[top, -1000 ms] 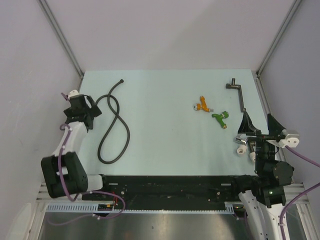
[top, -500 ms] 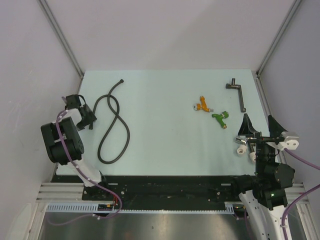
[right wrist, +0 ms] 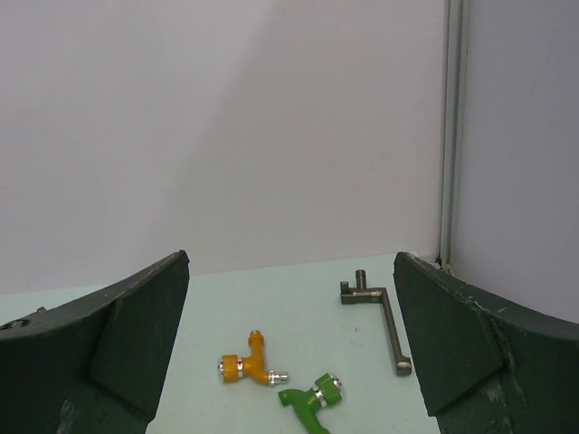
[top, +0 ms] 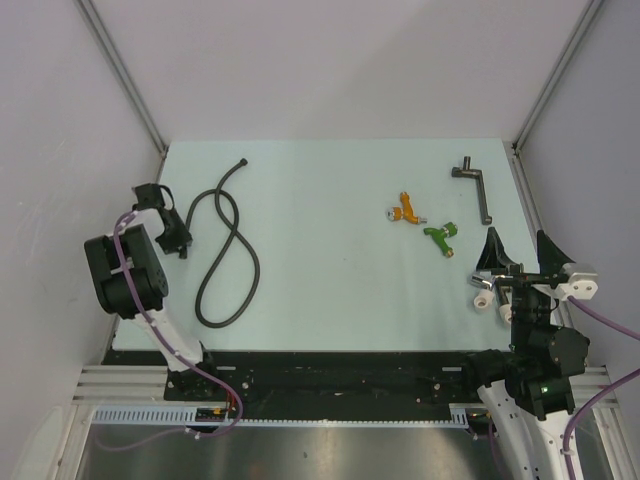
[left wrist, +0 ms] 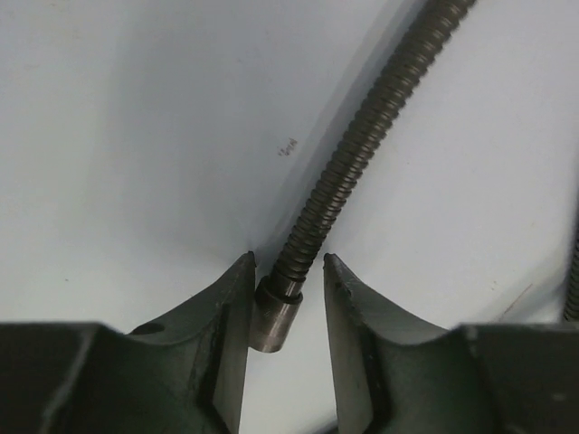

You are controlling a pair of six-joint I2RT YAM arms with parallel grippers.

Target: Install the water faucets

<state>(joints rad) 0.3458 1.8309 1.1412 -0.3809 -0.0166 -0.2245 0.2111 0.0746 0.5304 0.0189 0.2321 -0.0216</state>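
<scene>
**Left hand straddles the hose end; faucets lie loose on the right**

We see both water faucets lying on the pale tabletop (top: 330, 290), right of centre and towards the back. The orange faucet (top: 406, 210) is the farther and more leftward of the two. The green faucet (top: 440, 235) lies just beside it, nearer the arms and a little to the right. They are close together, but we see a gap between them. Neither is touched by a hand, and neither is joined to anything. A grey, crank-shaped metal pipe (top: 478, 190) lies behind and to the right of them, near the right edge of the tabletop.

Our left hand (left wrist: 288, 264) is low at the far left side, well apart from the faucets. It is partly open and straddles one end of the long black ribbed hose (left wrist: 362, 145). The hose's smooth metal collar (left wrist: 276, 316) sits between the fingers, close against one of them. A narrow gap shows on the other side, so the hose is not clamped. The rest of the hose curls in a loose figure-eight across the left part of the tabletop.

Our right hand (right wrist: 291, 271) is spread wide and holds nothing. It sits at the right edge with its camera facing the two faucets, the green one nearer to it.
</scene>
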